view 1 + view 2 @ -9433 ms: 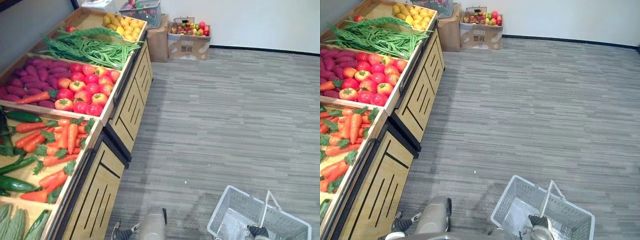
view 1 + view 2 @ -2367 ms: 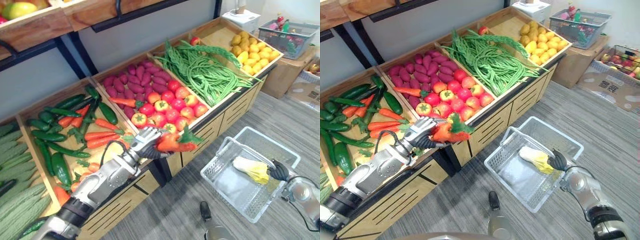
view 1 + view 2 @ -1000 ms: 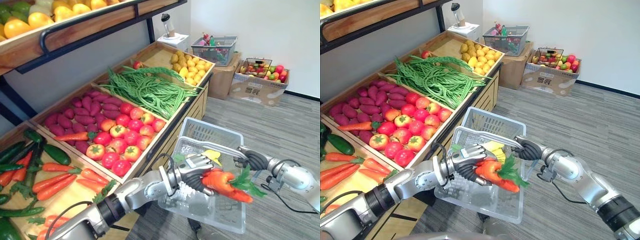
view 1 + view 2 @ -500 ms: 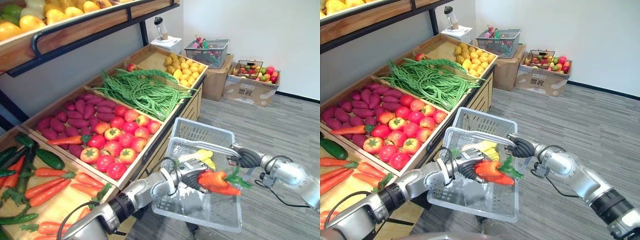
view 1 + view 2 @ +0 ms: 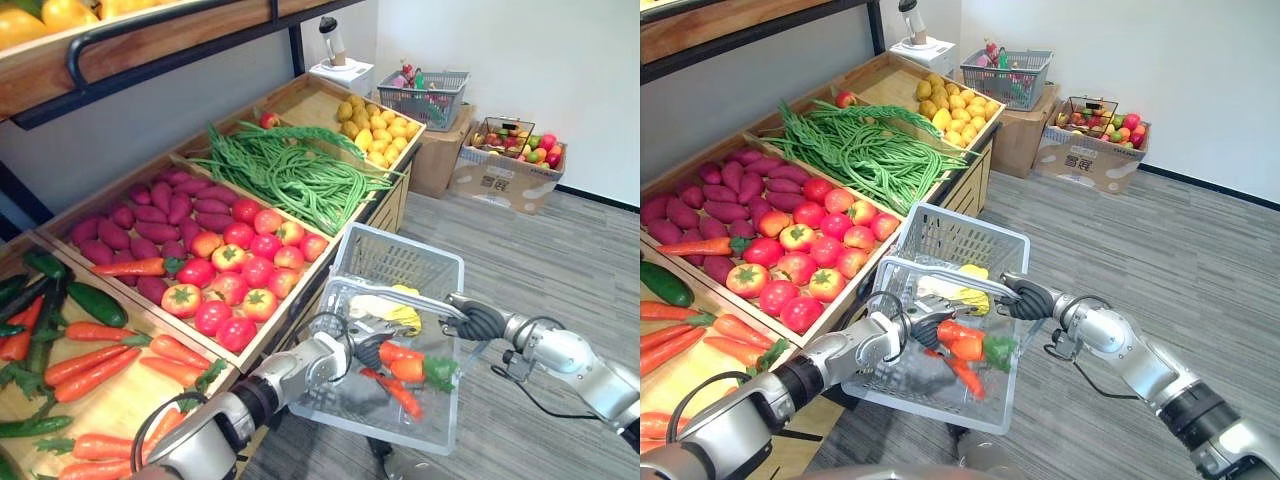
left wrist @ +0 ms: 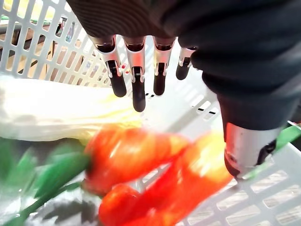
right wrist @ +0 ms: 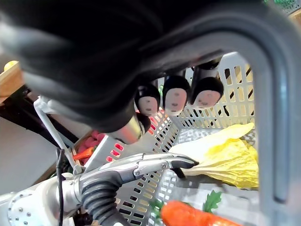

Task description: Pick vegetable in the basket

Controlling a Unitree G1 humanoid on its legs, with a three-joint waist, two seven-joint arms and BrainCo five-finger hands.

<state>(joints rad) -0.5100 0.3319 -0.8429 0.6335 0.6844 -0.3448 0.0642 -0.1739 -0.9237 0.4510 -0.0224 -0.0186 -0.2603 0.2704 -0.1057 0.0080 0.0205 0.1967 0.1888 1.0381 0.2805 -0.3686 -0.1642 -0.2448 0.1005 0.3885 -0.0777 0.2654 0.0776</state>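
Carrots lie crosswise in basket, greens toward right hand.

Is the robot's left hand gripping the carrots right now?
No, the left hand has straight fingers, and the carrots sit below them in the basket, whose handle the right hand grips.

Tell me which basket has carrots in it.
The white basket carried by the right hand, with carrots by the open left hand; the grey basket stands far back.
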